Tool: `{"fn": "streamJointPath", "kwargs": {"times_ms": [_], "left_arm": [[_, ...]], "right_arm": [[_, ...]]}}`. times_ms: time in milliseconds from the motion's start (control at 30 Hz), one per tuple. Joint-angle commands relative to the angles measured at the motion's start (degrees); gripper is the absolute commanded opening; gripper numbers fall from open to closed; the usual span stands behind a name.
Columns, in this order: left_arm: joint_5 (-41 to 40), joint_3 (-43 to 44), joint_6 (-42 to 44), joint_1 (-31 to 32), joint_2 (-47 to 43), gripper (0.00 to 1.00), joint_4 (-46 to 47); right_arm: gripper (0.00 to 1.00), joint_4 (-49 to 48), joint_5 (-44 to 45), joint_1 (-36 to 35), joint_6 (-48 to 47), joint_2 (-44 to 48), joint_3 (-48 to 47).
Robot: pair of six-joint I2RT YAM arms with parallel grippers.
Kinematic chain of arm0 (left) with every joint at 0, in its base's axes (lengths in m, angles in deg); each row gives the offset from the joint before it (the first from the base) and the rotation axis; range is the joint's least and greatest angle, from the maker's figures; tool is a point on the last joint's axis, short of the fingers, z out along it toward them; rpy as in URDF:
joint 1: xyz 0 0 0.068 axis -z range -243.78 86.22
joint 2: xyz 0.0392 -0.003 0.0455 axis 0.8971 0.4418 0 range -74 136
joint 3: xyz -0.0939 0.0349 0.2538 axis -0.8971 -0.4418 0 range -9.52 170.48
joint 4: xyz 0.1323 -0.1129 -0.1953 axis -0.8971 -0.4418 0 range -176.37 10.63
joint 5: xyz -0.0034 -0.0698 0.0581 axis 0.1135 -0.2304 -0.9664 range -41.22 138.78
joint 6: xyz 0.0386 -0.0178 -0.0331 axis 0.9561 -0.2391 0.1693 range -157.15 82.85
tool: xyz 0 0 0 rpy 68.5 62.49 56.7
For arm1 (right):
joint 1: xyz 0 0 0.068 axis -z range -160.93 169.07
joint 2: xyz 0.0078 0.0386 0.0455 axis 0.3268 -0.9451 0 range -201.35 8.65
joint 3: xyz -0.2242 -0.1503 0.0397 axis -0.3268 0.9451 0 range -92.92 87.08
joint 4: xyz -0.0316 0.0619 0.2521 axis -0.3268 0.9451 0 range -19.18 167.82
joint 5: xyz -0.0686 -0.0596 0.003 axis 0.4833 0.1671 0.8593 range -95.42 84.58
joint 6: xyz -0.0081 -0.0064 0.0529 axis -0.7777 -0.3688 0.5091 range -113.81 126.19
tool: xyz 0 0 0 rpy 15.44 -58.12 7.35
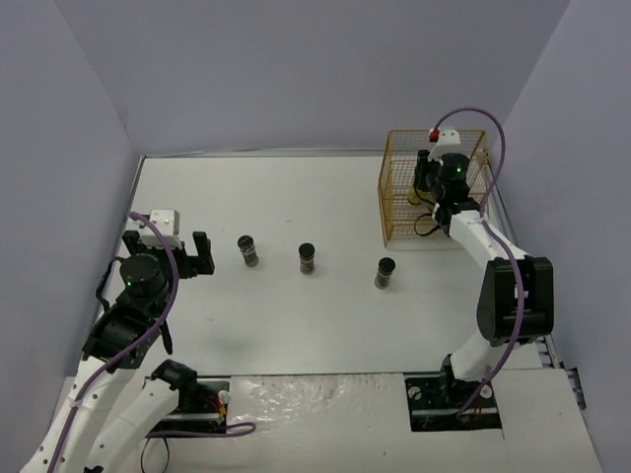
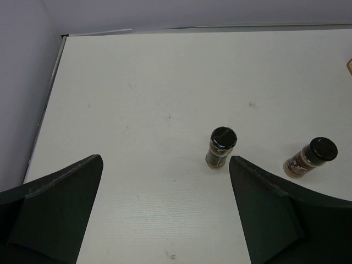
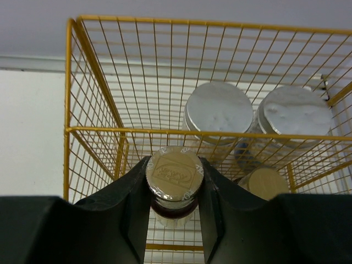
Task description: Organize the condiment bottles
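Observation:
My right gripper is shut on a slim bottle with a tan cap, holding it upright over the front part of the yellow wire rack. Inside the rack stand two wider jars with grey lids and another tan-capped bottle. Three short dark jars with black lids stand in a row on the white table. My left gripper hovers open just left of that row. Two of the jars show beyond its right finger.
The rack sits at the table's far right corner, close to the right wall. Purple walls enclose the table on three sides. The right arm reaches up along the right edge, its cable looping over the rack.

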Motion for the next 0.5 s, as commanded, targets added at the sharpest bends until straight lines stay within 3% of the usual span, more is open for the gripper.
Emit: {"fn": "streamJointPath", "kwargs": {"times_ms": [0,233,333,467], "left_arm": [[0.3,1.8,0.1,0.2,0.5,0.97,2.5],[0.4,1.8,0.2,0.2,0.6,0.97,2.6],[0.5,1.8,0.2,0.1,0.8,0.97,2.6],[0.5,1.8,0.1,0.2,0.8,0.97,2.5]], "right_arm": [[0.0,-11.2,1.3,0.6,1.1,0.5,0.5],[0.03,-12.4,1.0,0.6,2.1,-1.2,2.6],[0.13,-12.9,0.9,0.6,2.7,-1.1,3.6],[0.36,-11.9,0.4,0.7,2.7,0.4,4.3]]}}
